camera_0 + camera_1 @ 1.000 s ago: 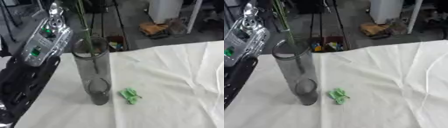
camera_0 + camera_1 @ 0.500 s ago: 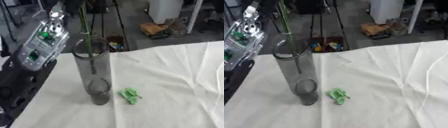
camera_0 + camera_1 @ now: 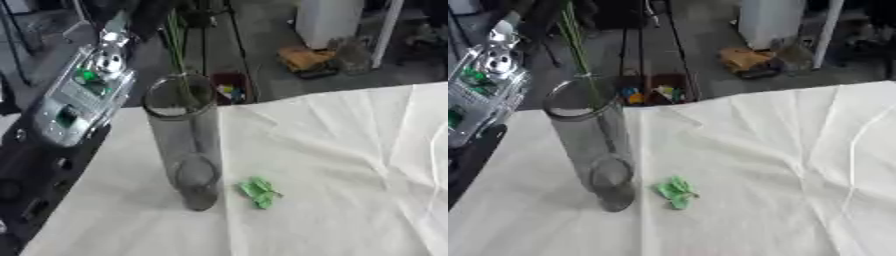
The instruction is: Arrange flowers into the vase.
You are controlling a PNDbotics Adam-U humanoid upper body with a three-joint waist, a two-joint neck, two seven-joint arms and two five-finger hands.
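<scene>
— What's behind the desk [image 3: 754,150] with the creased white cloth [image 3: 350,165]?
— Grey floor [image 3: 262,45], dimly lit. A white cabinet [image 3: 328,20] stands at the back, an orange-brown bundle [image 3: 745,59] lies near it, and a dark red bin [image 3: 658,90] holds small coloured things.

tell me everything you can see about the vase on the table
The vase is a tall, clear cylinder that looks like glass, with an open round rim and a narrower base. It stands upright on the white tablecloth, near the table's left side. Thin green stems go down into its mouth and rise above the rim. A small green leafy piece lies on the cloth just right of its base, apart from it. The robot's left arm is close beside it.
</scene>
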